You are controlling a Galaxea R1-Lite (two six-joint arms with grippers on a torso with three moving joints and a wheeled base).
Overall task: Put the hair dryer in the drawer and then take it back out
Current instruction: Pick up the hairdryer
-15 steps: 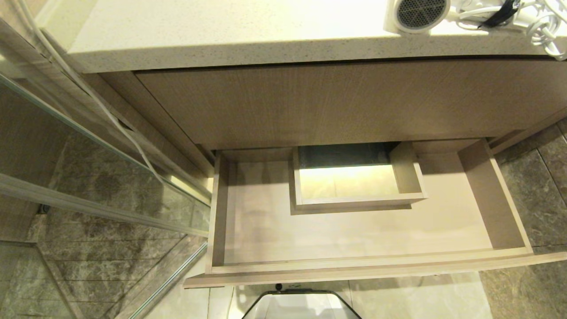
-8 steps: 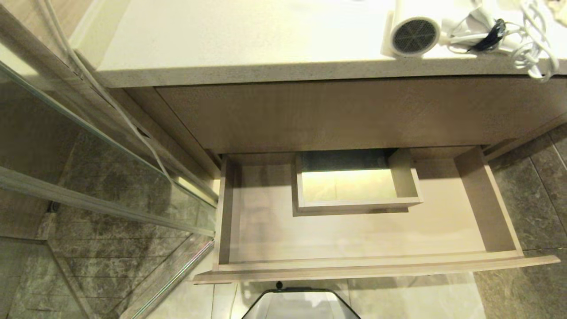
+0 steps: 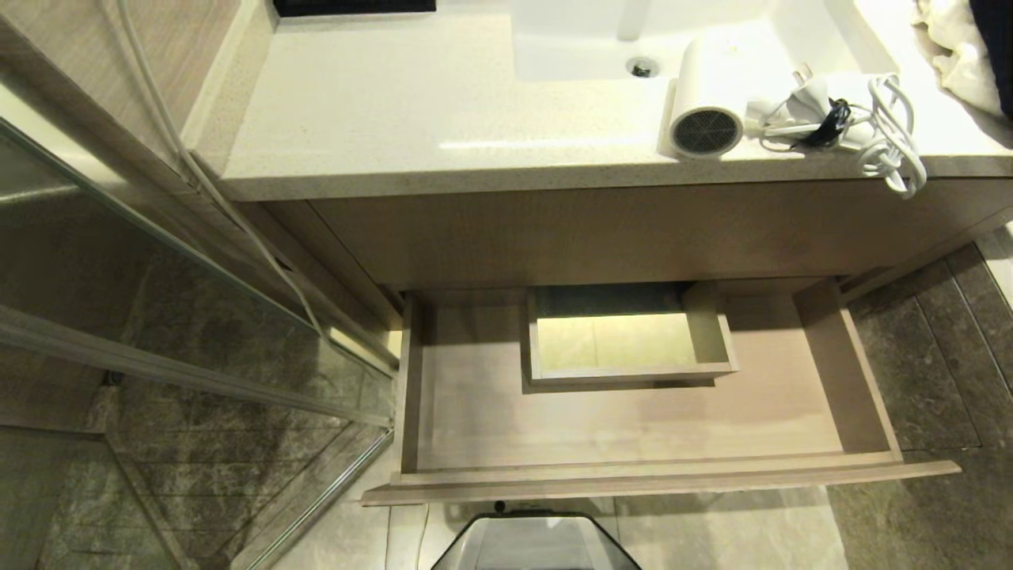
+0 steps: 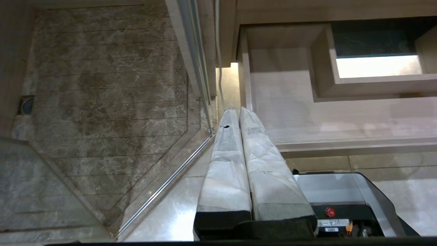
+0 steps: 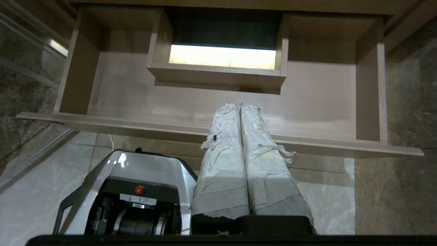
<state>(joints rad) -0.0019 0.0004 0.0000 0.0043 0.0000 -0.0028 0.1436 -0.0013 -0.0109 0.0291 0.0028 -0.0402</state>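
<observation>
- A pale speckled counter is running across the far part of the head view, with a white sink sunk into it at the far right.
- Grey marbled floor tiles are lying to the right of the cabinet, and a glass shower screen is slanting along the left.
- The hair dryer is lying on the counter at the near right edge of the sink, its dark grille facing the near side, well apart from the drawer below.
- Its white cord is lying coiled just to the right, with one loop hanging over the counter edge.
- The drawer is standing pulled out under the counter, with a walled box-shaped cut-out at the far middle of its floor.
- The left gripper is hanging near the drawer's left corner, its two wrapped fingers pressed together on nothing.
- The right gripper is hanging over the drawer's near front edge, fingers likewise clenched and empty.
- Neither arm is showing in the head view; only the top of the robot base is peeking in at the near edge.
- A white towel is being cut off at the far right corner, and a dark object at the far left of the counter is too cropped to identify.
- Compared with a second ago, the camera is sitting higher, so the sink, drain and whole dryer are now showing; the objects themselves are lying as before.
</observation>
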